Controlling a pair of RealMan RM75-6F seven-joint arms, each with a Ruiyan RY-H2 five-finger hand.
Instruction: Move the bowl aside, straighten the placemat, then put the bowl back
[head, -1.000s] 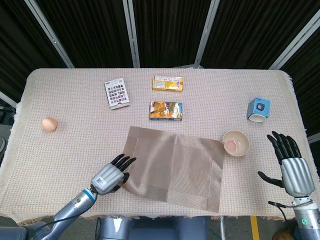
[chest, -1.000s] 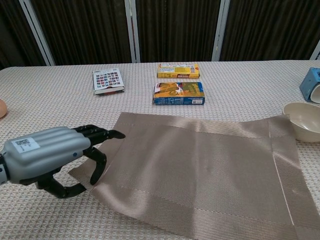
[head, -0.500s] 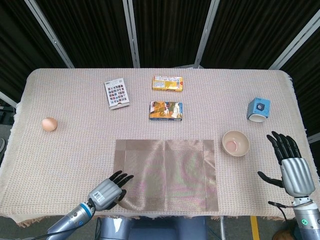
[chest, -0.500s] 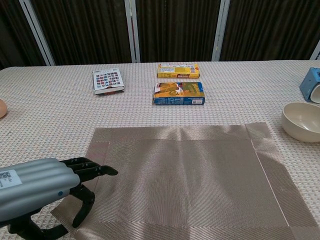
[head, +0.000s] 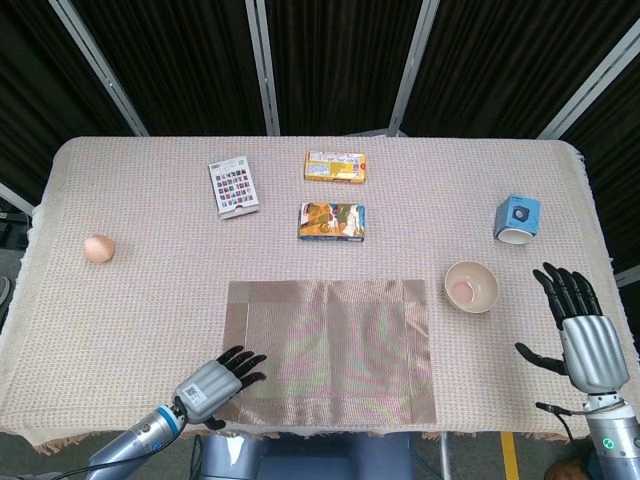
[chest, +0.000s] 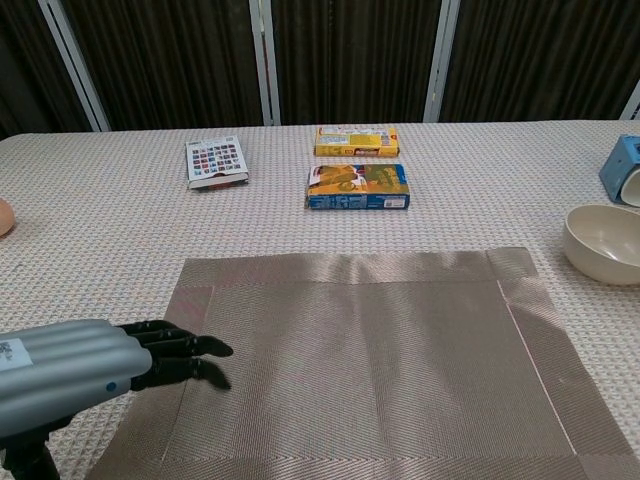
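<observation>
Two hands: left hand (head: 212, 375) moving, fingers spread and empty, at the squared placemat's (head: 330, 350) lower-left corner; right hand (head: 580, 335) splayed, empty near the bowl (head: 471, 287), parked right of centre.

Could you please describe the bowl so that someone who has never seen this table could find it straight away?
Start at the large brown placemat near the front edge of the table. Just off its far right corner, on the cloth, sits the bowl, with a small blue box further back. It is the only round, cream, open dish here; everything else nearby is flat or boxy.
</observation>
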